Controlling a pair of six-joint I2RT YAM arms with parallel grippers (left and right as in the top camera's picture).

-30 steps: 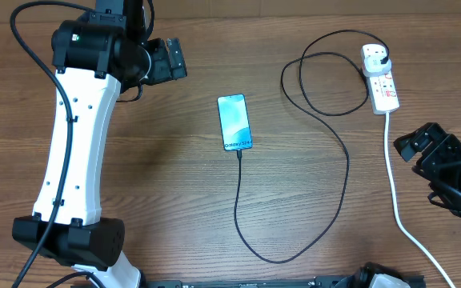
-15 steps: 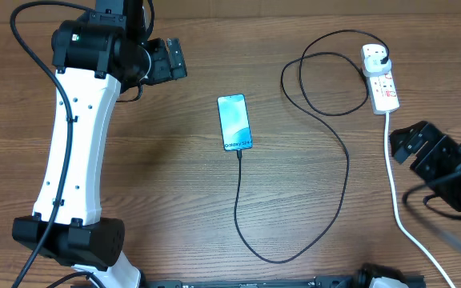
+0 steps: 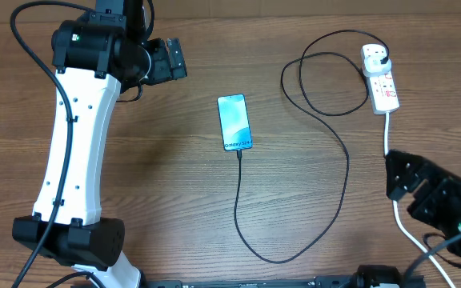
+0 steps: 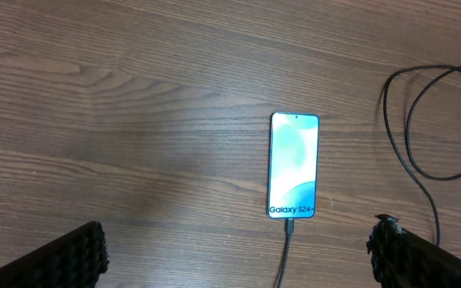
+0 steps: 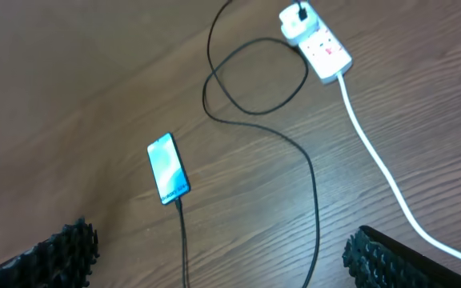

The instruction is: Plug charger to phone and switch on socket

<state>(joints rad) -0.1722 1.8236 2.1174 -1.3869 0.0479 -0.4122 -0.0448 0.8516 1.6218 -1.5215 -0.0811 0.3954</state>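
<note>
The phone (image 3: 235,122) lies face up mid-table, its cyan screen lit. The charger (image 3: 346,172), a thin black cable, has its tip against the phone's bottom edge (image 4: 290,228). It loops round the front and runs back to a white plug seated in the socket (image 3: 381,80) at the far right. My left gripper (image 3: 176,59) hangs open high at the back left, and its view looks down on the phone (image 4: 294,166). My right gripper (image 3: 396,178) is open near the front right, over the socket's white lead. Both hold nothing.
The socket's thick white lead (image 3: 398,216) runs from the block toward the front right edge, passing under my right gripper. The left arm's white link (image 3: 74,152) stands along the table's left side. The charger's slack coils (image 5: 254,76) beside the socket (image 5: 318,44).
My right arm has drawn back toward the table's front, away from the socket, still open. The left arm, the phone and the cable have not moved.
</note>
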